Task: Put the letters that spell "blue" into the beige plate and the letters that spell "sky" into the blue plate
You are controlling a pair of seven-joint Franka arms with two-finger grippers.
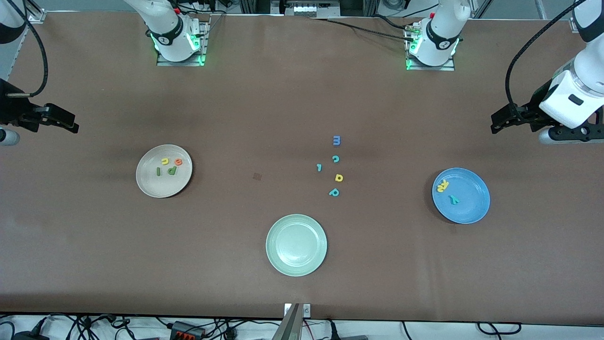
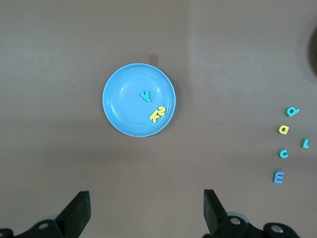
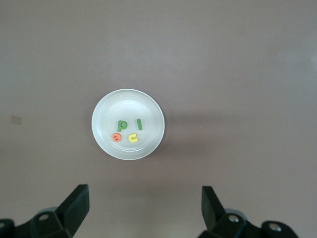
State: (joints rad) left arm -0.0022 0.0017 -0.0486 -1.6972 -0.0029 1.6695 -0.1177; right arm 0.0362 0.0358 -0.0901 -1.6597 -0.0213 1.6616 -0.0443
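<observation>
Front view: my left pincer (image 1: pixel 500 123) and right pincer (image 1: pixel 63 122) wait wide apart, empty, over the counter's (image 1: pixel 292 94) ends. Left wrist view: s, k, y (image 2: pixel 153 106) lie in the blue plate (image 2: pixel 119 106). Right wrist view: b, l, u, e (image 3: pixel 128 130) lie in the beige plate (image 3: pixel 106 116) (sorting looks complete, hence parked).

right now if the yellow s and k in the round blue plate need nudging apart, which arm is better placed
Left: its open gripper hangs at the round blue plate's end; the open right gripper waits by the beige plate.

The beige plate (image 1: pixel 141 182), at the frame's middle left, holds the green b (image 1: pixel 171 170), green l (image 1: pixel 158 172), yellow u (image 1: pixel 165 161) and orange e (image 1: pixel 178 162). The blue plate (image 1: pixel 474 208), at middle right, holds the teal y (image 1: pixel 454 199) and yellow k (image 1: pixel 441 187), with seemingly the yellow s (image 1: pixel 444 182) touching it.
</observation>
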